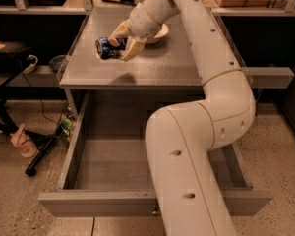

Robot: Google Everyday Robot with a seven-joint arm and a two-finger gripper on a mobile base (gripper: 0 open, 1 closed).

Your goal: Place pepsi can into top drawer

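Observation:
The pepsi can (107, 47) is dark blue with a red-white-blue logo and lies on its side between my gripper's two tan fingers. My gripper (122, 42) is shut on it and holds it lifted above the grey cabinet top (137, 65); its shadow falls on the top below. The top drawer (113, 159) is pulled wide open under the cabinet top. Its front panel (98, 203) is nearest the camera, and my arm hides part of the drawer's right half.
A white bowl (160, 32) sits on the cabinet top just behind the gripper, partly hidden by my wrist. On the floor to the left are a black stand leg (39, 157), cables and a pinkish object (22, 142). A dark shelf runs along the back.

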